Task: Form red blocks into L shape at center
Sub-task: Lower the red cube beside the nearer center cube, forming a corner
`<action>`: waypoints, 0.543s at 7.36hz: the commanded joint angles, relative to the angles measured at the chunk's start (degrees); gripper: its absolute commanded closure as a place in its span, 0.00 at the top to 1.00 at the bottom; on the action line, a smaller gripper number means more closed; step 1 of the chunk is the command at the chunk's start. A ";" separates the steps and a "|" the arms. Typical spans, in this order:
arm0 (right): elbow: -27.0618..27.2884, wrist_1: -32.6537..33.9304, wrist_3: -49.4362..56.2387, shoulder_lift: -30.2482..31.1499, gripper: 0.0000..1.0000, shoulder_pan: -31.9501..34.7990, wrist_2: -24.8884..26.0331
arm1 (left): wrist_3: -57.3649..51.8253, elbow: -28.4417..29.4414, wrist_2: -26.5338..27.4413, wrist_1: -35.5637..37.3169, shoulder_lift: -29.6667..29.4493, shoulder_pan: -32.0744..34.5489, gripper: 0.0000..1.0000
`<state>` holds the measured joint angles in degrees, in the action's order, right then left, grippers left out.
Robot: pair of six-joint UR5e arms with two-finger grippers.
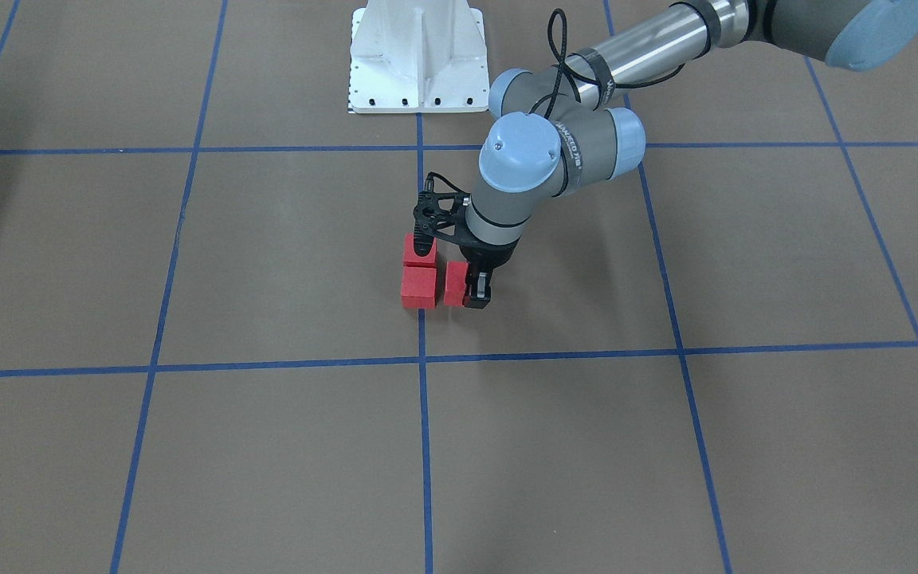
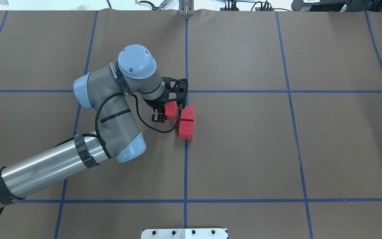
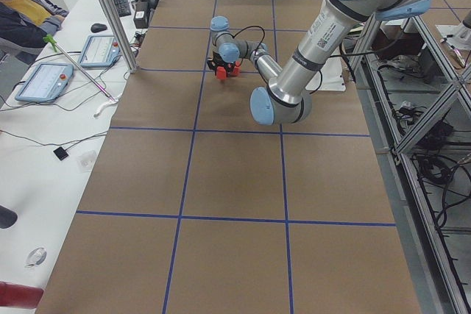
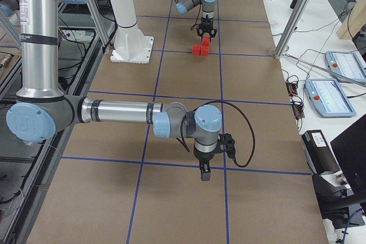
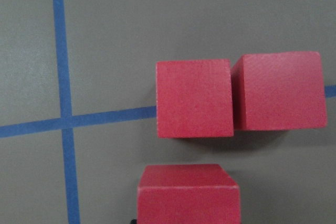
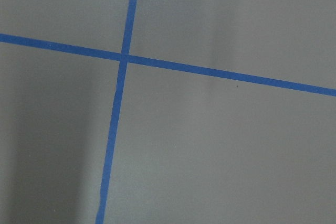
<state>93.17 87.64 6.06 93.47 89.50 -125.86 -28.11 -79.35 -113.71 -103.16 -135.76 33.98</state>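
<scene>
Showing three small matte red cubes (image 1: 419, 287) grouped on the middle blue tape line (image 2: 185, 166) of the flat brown gridded table (image 2: 244, 149). In the overhead view, the corner cube (image 2: 188, 113) and the near cube (image 2: 186, 129), at its 6 o'clock, sit touching on that line. The third cube (image 2: 171, 110) lies at the corner cube's 9 o'clock; the left wrist view shows a thin gap between them. The left gripper (image 2: 158, 117) stands at table level holding the third cube. Its fingers are closed on the cube; the grey wrist joint (image 2: 146, 87) and black camera bracket (image 2: 177, 89) overlap the spot from 12 o'clock, and a black cable (image 2: 159, 132) loops below. The right gripper (image 4: 205, 174) hangs over a tape crossing, well apart; its finger state cannot be told. A white base plate (image 2: 184, 233) sits at the table's 6 o'clock edge. In the exterior left view, a seated person (image 3: 22, 5) and two tablets (image 3: 99, 49) occupy the side bench at 10 o'clock.
</scene>
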 commanded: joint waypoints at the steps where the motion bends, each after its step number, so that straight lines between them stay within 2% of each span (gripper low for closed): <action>1: -0.18 -0.02 0.00 -0.13 0.99 0.06 0.00 | 0.51 0.25 0.16 -0.03 -0.12 -0.59 0.11; 4: -0.35 0.07 0.00 -0.31 0.99 -0.03 0.00 | 1.39 2.97 0.16 0.15 -2.05 -0.67 0.16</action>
<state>92.88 87.69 6.06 93.22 89.49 -125.82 -27.02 -77.34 -113.56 -103.05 -137.08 33.34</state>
